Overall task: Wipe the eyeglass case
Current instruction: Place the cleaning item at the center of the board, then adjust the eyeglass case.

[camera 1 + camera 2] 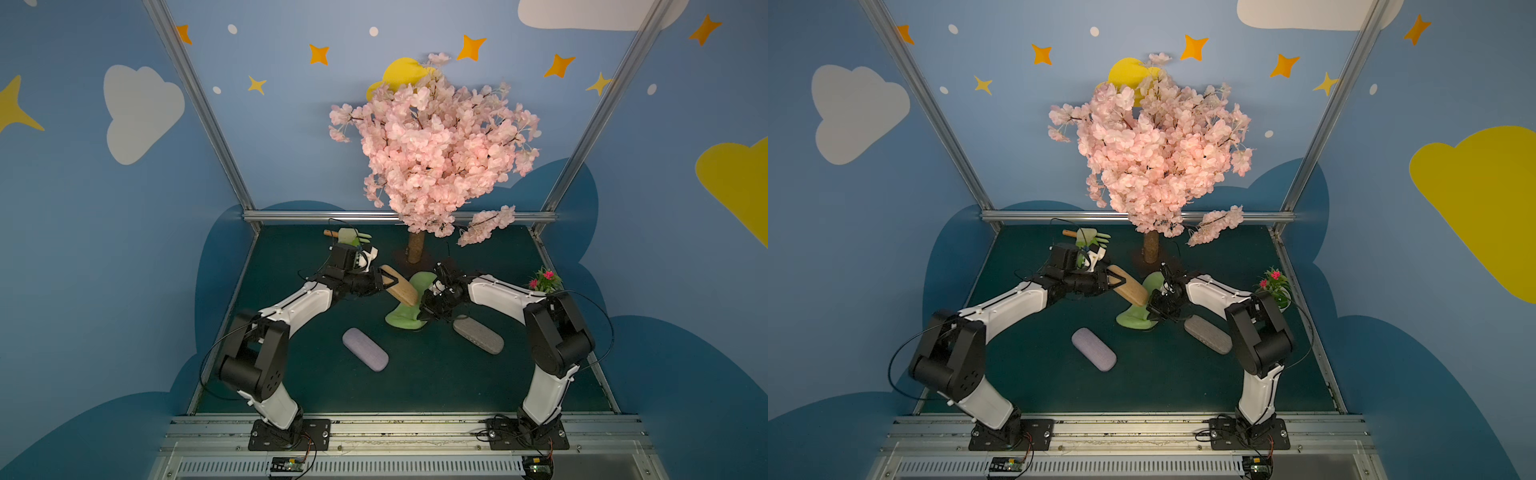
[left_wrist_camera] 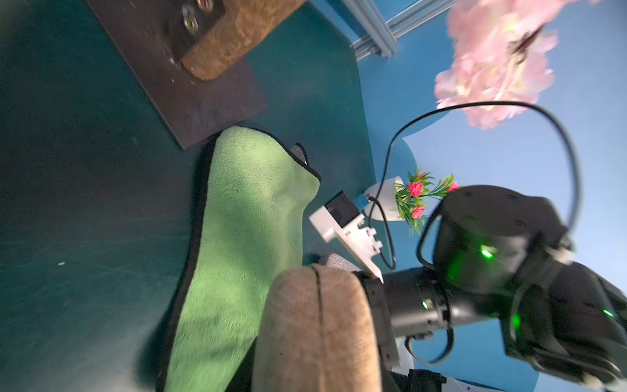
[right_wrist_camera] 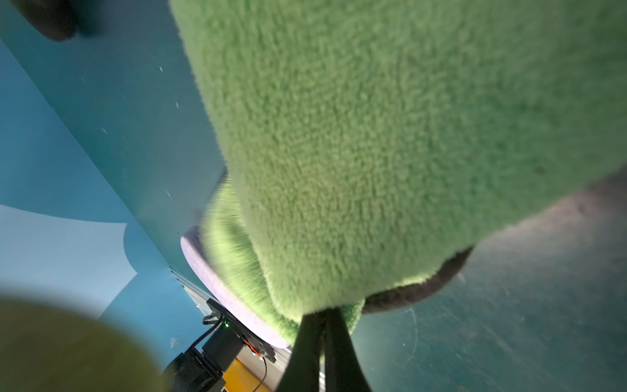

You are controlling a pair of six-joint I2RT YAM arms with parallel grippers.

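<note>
My left gripper (image 1: 384, 281) is shut on one end of a tan eyeglass case (image 1: 401, 286) and holds it tilted above the mat in both top views (image 1: 1128, 285). In the left wrist view the tan case (image 2: 319, 332) fills the space between the jaws. A green cloth (image 1: 405, 319) runs behind and under the case, with its lower end on the mat. My right gripper (image 1: 424, 312) is shut on the cloth beside the case's free end. In the right wrist view the fingertips (image 3: 305, 339) pinch the cloth's (image 3: 373, 135) edge.
A lilac eyeglass case (image 1: 365, 349) lies on the mat at front centre and a grey one (image 1: 478, 336) under my right arm. A pink blossom tree (image 1: 415, 249) stands at the back, a small flower pot (image 1: 545, 282) at the right, and a brush and glove (image 1: 349, 237) behind the left wrist.
</note>
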